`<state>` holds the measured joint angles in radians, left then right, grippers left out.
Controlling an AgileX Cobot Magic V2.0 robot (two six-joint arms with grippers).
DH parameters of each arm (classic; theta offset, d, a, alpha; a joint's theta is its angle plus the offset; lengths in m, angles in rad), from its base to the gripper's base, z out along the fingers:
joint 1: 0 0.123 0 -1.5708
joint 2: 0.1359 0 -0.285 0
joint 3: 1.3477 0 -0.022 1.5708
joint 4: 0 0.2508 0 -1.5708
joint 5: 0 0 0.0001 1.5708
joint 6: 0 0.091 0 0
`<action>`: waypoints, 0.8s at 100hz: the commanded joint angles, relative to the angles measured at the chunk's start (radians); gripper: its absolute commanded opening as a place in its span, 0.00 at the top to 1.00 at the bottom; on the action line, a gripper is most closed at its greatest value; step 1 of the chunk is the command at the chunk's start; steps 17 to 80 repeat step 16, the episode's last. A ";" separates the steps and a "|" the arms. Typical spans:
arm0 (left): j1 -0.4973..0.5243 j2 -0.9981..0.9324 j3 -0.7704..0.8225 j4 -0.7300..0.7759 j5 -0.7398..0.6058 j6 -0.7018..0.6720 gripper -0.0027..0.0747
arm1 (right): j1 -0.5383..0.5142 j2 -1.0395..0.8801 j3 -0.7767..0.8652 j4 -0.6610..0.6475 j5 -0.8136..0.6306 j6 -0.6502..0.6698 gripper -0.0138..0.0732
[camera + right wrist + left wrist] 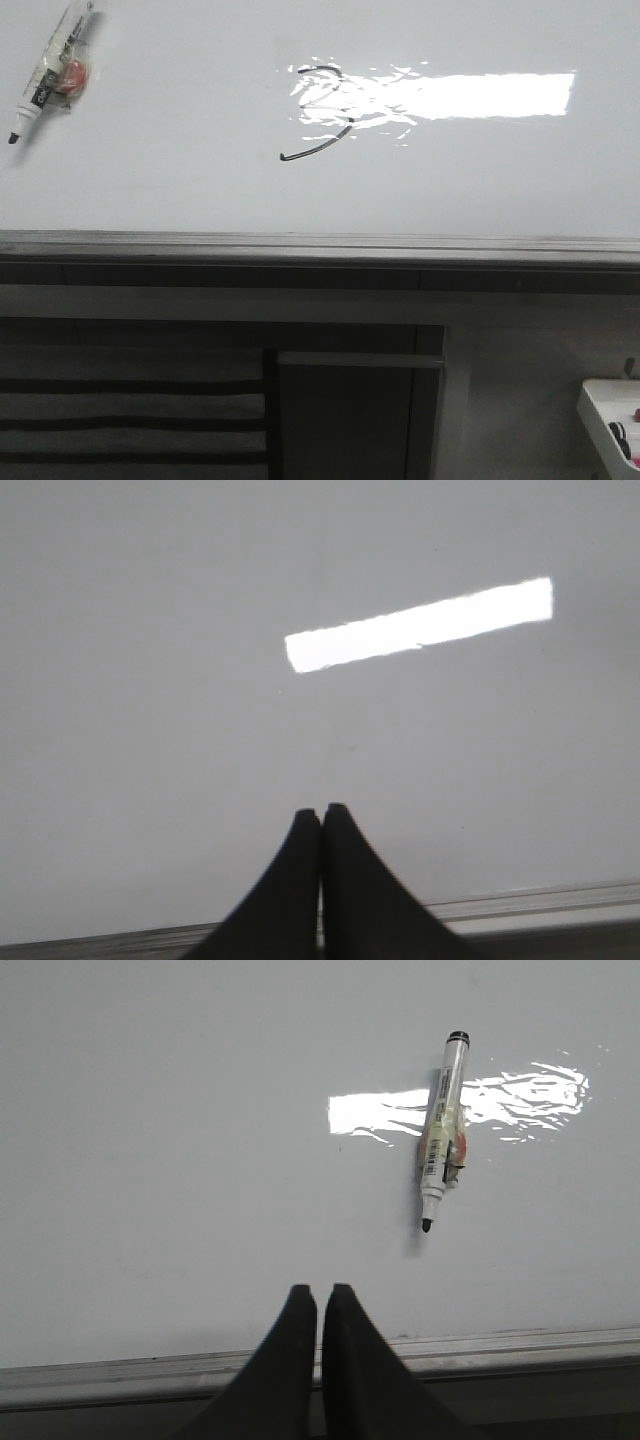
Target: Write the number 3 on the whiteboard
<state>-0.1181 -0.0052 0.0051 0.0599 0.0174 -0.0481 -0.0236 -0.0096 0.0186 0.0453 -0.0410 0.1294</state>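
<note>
Across the whole upper field of the front view lies the whiteboard (150,170), flat and glossy, its grey frame edge running along the near side. White cabinet panels (130,410) with dark slats sit beyond that edge, lower in the view.

Bright glare patch (470,95) on the board, rectangular, with broken rippled reflections at its left end. The number 3 (320,110) sits right there: a short curved top stroke and a longer hooked lower curve show dark; the middle is washed out by glare, so I cannot tell whether the strokes join.

Marker (45,70) lies on the board near its far left corner, well apart from the digit, uncapped, tip bare. In the left wrist view it rests just past the fingers, tip pointing back toward them.

Left gripper (320,1295): jaws together, holding nothing, above the frame edge. Right gripper (320,815): jaws together, empty, over bare board.

Judgement: writing looks done or nearly so, marker set down.

Risks:
- Uncapped tip resting on or near the surface could leave a stray mark if the marker is nudged or rolls.
- Any sweep of an arm over the digit could smear fresh ink.
- Glare hides the mid-strokes; a gap there may go unnoticed.
- Re-grasping with shut jaws would push the marker away.
</note>
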 commanded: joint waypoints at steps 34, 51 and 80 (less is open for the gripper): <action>0.002 -0.033 0.003 -0.009 -0.079 0.000 0.99 | -0.008 -0.022 0.023 -0.013 -0.086 0.002 0.93; 0.002 -0.033 0.003 -0.009 -0.079 0.000 0.99 | -0.008 -0.022 0.023 -0.013 -0.086 0.002 0.93; 0.002 -0.033 0.003 -0.009 -0.079 0.000 0.99 | -0.008 -0.022 0.023 -0.013 -0.086 0.002 0.93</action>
